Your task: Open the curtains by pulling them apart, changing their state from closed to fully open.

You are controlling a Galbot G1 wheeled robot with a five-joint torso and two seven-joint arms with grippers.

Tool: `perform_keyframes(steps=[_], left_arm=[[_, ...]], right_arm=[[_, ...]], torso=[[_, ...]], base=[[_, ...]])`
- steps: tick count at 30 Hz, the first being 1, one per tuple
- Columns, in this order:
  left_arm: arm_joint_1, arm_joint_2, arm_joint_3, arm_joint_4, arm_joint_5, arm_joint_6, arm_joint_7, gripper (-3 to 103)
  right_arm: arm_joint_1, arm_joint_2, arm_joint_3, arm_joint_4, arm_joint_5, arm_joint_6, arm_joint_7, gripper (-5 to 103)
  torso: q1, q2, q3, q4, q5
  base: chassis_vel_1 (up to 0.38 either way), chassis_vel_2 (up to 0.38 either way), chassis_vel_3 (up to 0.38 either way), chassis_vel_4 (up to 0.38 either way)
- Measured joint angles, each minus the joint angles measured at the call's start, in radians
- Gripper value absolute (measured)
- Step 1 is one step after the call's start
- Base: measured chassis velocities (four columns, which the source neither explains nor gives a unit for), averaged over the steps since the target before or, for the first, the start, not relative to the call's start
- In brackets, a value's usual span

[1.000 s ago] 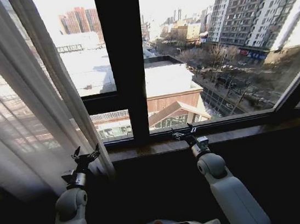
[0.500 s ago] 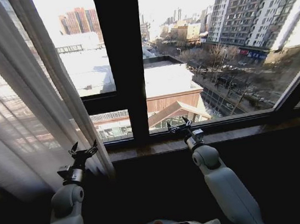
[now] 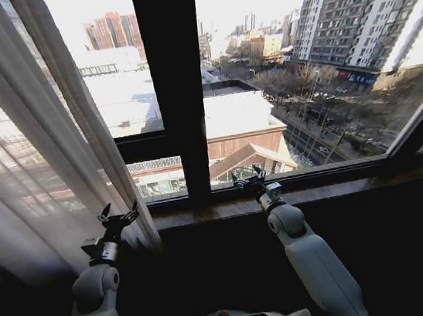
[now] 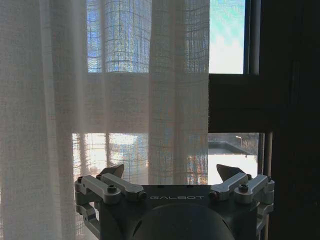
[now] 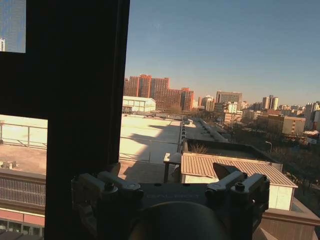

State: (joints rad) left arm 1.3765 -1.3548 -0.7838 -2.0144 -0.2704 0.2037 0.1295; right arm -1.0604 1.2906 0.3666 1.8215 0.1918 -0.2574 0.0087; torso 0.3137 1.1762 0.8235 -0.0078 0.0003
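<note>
The curtains [image 3: 29, 135] are hanging bunched at nine o'clock, their inner edge falling beside the black window frame [image 3: 175, 85]. The left gripper [image 3: 118, 216] is hovering released at that edge, fingers spread. At four o'clock the right gripper [image 3: 250, 178] is sitting released over the sill [image 3: 340, 185], bare glass around it.

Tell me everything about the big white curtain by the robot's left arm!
The curtain is a tall, sheer white fabric with many vertical pleats, creamier where the folds bunch thickly. Daylight and buildings show faintly through it. It hangs on the window's left side, gathered so the middle glass is uncovered. The left gripper, fingers open, sits at its lower inner edge; whether they touch is unclear.
</note>
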Motion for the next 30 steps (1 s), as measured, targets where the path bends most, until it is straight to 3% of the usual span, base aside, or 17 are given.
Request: perform_keyframes(steps=[10,21,30], left_arm=[[0.015,-0.013,0.001,-0.023,0.008,0.000,0.000,100],[0.015,-0.008,0.009,-0.010,0.016,-0.003,0.001,100],[-0.025,0.052,0.063,0.034,0.008,0.016,0.069,100]], right_arm=[[-0.007,-0.005,-0.004,0.008,0.001,0.001,0.002,100],[-0.012,-0.002,-0.006,0.011,0.001,0.003,0.004,100],[-0.012,0.001,-0.009,0.004,-0.002,0.004,0.004,100]], torso=[[0.001,-0.001,0.000,0.0002,0.0000],[-0.001,0.000,0.000,0.0002,-0.0001],[0.000,0.000,0.000,0.0003,-0.0001]], base=[[-0.137,0.152,0.134,-0.139],[-0.009,0.012,0.003,-0.011],[0.000,0.000,0.000,0.000]])
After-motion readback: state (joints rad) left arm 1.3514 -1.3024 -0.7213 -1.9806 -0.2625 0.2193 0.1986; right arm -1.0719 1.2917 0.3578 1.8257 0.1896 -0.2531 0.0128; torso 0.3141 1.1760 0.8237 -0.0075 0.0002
